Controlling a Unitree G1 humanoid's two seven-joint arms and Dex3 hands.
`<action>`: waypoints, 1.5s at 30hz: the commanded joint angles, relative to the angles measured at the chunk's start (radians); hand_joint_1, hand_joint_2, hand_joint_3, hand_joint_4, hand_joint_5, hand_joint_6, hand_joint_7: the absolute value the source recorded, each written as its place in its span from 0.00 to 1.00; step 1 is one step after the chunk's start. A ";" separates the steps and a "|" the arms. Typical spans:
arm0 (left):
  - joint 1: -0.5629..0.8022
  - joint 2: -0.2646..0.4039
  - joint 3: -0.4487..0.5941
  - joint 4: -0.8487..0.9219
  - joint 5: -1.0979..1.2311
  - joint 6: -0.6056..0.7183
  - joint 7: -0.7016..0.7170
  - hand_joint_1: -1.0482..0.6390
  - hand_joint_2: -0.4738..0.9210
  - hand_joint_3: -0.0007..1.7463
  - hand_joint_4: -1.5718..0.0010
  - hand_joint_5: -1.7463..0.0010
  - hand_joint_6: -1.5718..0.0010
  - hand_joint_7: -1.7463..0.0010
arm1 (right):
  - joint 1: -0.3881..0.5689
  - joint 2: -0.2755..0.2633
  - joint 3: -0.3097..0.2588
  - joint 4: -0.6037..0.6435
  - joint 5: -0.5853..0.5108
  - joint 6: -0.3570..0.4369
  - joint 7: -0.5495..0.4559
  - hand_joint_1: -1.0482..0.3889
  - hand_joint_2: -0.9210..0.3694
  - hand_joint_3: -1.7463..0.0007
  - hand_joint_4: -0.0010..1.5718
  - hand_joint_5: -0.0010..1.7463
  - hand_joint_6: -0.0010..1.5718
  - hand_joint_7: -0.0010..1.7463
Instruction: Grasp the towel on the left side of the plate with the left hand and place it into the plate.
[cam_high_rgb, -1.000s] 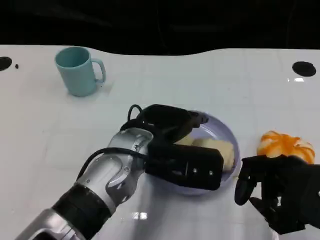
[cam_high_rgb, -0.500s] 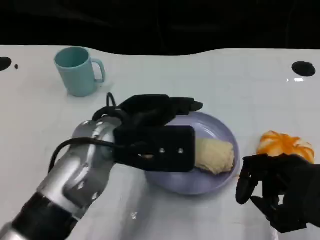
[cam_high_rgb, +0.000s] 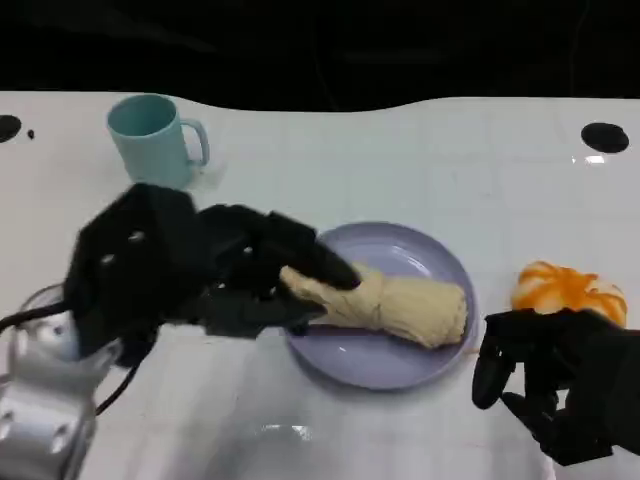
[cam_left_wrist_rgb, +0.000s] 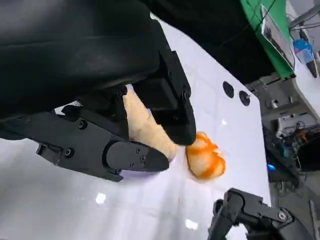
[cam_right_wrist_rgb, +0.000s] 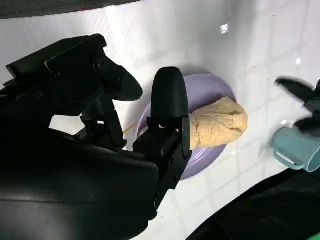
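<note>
Towel (cam_high_rgb: 400, 300) lies across the plate (cam_high_rgb: 420, 365) — left hand (cam_high_rgb: 215, 270) has let go of its end and is moving away.

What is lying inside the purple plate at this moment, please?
The rolled beige towel lies across the plate, with the left hand empty above its left end. The plate's surface beneath the towel is covered.

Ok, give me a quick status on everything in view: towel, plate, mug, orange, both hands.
towel: rolled, lying in the plate, free of the left hand's fingers
plate: upright on the table, holds the towel
mug: upright, handle toward the plate side
orange: on the table beside the plate, untouched
left hand: empty, moving away from the towel
right hand: fingers curled, holding nothing
</note>
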 joint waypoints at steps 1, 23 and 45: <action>0.106 0.050 0.078 -0.181 -0.101 0.176 0.006 0.55 0.75 0.58 0.54 0.15 0.50 0.38 | -0.010 -0.008 -0.004 -0.003 0.004 0.000 0.004 0.73 0.25 0.41 0.45 0.99 0.44 0.80; 0.296 0.092 0.059 -0.256 -0.182 0.274 0.173 0.61 0.65 0.82 0.43 0.00 0.49 0.10 | 0.021 -0.016 -0.054 0.030 0.032 -0.059 0.016 0.74 0.26 0.39 0.45 1.00 0.44 0.82; 0.269 0.127 0.038 -0.221 -0.167 0.340 0.216 0.62 0.66 0.81 0.47 0.00 0.54 0.06 | 0.009 -0.011 -0.054 0.048 0.027 -0.087 0.009 0.74 0.26 0.39 0.45 1.00 0.44 0.82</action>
